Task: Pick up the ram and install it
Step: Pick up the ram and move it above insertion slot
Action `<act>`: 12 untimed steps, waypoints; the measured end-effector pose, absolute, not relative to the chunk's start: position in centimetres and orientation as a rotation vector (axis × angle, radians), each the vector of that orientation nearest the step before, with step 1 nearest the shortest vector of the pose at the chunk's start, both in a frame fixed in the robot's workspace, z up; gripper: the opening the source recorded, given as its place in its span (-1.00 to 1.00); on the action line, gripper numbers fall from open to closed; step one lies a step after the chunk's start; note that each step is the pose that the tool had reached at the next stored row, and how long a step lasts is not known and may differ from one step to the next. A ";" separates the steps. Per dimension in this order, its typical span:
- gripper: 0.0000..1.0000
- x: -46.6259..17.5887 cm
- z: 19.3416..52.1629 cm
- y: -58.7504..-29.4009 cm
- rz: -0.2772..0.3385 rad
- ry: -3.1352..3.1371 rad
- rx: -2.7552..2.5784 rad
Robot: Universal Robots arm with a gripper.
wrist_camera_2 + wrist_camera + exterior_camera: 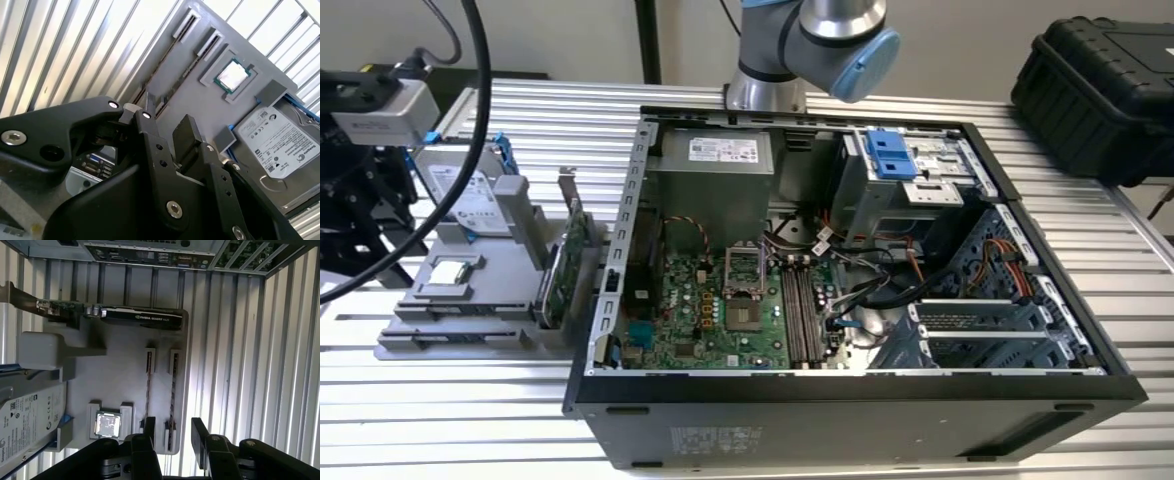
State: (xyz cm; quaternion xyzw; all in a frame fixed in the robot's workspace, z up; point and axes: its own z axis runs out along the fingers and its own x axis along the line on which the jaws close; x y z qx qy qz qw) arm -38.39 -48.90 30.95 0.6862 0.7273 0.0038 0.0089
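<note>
Two ram sticks stand on edge in the narrow slots of a grey fixture tray (125, 365). One ram stick (148, 382) and the other ram stick (172, 387) appear as thin striped lines in the first wrist view. My gripper (175, 432) hovers above the tray's slot end, open, its black fingers (200, 437) straddling the line of the second stick without touching it. In the second wrist view the gripper (166, 125) is open above the same slots (197, 35). The tray (454, 325) lies at the exterior view's left, beside the open computer case (854, 380).
On the tray lie a silver processor chip (107, 424), a hard drive (25, 415) and a green expansion card with a metal bracket (135, 316). Inside the case the motherboard's long memory slots (803, 310) sit beside the processor socket (744, 268). Cables hang at the exterior view's left.
</note>
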 end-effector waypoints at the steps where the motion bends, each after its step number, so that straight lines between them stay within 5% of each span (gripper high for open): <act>1: 1.00 -38.4 30.9 -48.9 0.012 2.273 2.143; 12: 1.00 -38.4 30.6 -48.9 0.011 2.277 2.140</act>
